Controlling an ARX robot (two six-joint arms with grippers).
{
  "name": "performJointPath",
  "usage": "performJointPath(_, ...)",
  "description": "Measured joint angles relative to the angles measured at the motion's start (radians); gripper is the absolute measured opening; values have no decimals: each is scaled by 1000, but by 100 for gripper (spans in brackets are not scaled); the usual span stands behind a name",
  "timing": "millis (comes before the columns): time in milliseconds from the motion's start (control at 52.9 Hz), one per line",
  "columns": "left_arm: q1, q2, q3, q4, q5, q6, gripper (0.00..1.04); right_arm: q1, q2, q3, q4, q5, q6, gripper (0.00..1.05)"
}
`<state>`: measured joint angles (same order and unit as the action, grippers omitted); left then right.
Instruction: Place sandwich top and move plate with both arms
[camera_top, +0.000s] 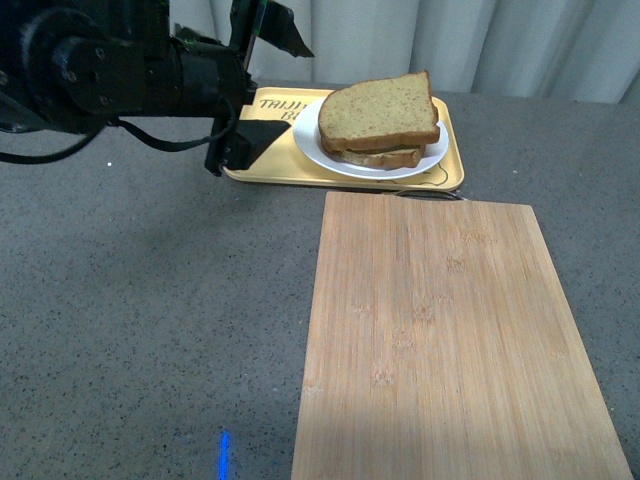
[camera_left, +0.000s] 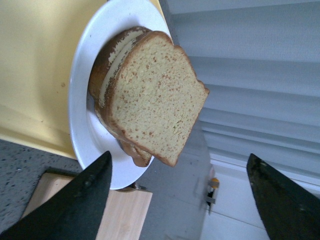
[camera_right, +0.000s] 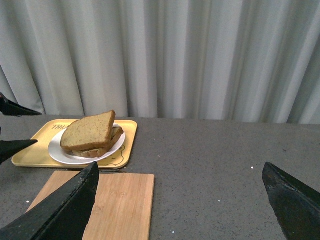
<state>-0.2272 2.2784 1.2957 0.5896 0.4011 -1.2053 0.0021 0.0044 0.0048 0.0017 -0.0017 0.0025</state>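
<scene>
Both grippers' fingers spread, empty — wooden board fronts yellow tray bearing plate.

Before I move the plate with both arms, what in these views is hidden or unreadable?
- Filling under the sandwich top: covered by that slice in every view.
- Yellow tray print: front view, cut off by the left gripper and the plate; too small in the right wrist view.
- Right gripper: out of the front view; only its fingertips show in its own wrist view.
- Cutting board: near end cut by the frame edge.
</scene>
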Motion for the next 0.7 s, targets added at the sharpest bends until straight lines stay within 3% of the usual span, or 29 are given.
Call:
performJointPath(76, 0, -71, -53, -59, -96, 128, 98, 0, 0, 0, 0, 0, 0, 95)
performJointPath(151, -11, -129, -116, -70, -274, 290, 97, 0, 0, 0, 0, 0, 0, 95)
performJointPath(246, -13, -183, -301, 308, -549, 659, 81, 0, 0, 0, 0, 0, 0, 95)
performJointPath(283, -8, -207, -368, 412, -589, 768, 76, 0, 0, 0, 0, 0, 0, 95)
performJointPath(359, 25, -328, -568, 628, -591, 1033, 56, 0, 0, 0, 0, 0, 0, 95)
performJointPath(567, 93, -577, -883, 674, -531, 1179, 6, 0, 0, 0, 0, 0, 0, 95)
performJointPath(699, 112, -686, -975, 673, -505, 1187, 4, 0, 0, 0, 0, 0, 0, 95)
